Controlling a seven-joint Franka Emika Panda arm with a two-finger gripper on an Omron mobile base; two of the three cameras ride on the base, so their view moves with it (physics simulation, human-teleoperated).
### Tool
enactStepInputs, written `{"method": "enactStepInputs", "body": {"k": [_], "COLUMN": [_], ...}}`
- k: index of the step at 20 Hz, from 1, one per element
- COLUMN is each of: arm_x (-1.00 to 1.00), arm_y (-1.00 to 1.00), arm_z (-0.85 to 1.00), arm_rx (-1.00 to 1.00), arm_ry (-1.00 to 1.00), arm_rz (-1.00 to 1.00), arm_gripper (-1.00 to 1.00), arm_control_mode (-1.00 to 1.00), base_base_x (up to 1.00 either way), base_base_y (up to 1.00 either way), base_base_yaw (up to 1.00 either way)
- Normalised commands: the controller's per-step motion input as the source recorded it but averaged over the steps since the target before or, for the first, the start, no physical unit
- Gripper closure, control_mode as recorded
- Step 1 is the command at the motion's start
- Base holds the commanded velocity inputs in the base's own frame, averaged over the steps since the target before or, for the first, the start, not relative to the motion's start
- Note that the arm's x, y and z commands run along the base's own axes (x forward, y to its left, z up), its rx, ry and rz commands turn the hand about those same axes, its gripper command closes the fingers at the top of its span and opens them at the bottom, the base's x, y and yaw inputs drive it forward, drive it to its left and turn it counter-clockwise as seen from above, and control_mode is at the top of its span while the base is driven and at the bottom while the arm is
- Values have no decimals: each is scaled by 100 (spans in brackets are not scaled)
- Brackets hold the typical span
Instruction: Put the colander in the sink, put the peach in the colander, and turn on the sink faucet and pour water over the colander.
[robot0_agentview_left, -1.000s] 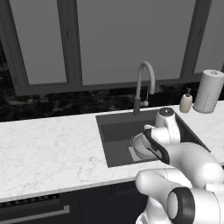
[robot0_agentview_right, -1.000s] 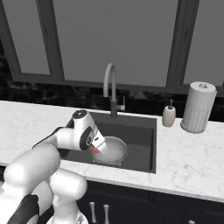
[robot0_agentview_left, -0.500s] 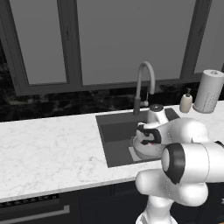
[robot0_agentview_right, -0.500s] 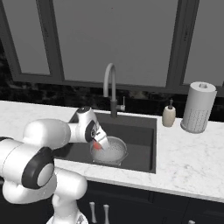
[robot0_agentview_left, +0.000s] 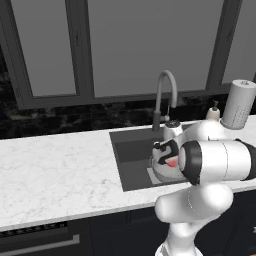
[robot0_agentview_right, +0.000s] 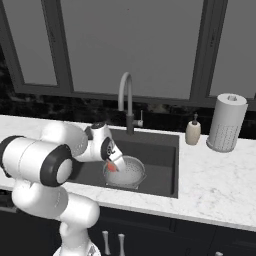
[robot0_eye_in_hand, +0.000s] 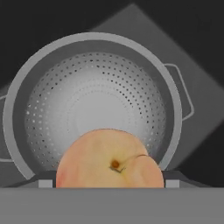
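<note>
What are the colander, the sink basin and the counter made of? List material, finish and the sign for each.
Colander: likely metal, satin silver-grey; rows of punched holes and a soft sheen.
Sink: matte dark grey, perhaps composite or coated metal; there is no glare, so the look leaves it open.
Counter: looks like polished white marble or an imitation; faint grey veining.

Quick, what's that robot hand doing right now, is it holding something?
Hand: closed on the peach, above the colander.
</note>
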Motion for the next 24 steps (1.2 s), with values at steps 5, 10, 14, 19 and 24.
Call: {"method": "enactStepInputs", "body": {"k": [5, 10, 14, 19, 24], "arm_x": [3, 18, 19, 18, 14], "arm_y": [0, -3, -18, -17, -7], "arm_z": [-50, -29, -30, -34, -37], "arm_rx": [0, 0, 0, 0, 0], "arm_ry": [0, 0, 0, 0, 0], "arm_rz": [0, 0, 1, 1, 1], "arm_gripper": [100, 100, 100, 100, 100], "arm_control_mode": [-100, -100, -100, -100, -100], "base_base_x": [0, 0, 0, 0, 0], "base_base_y": [0, 0, 0, 0, 0], "base_base_yaw": [0, 0, 0, 0, 0]}}
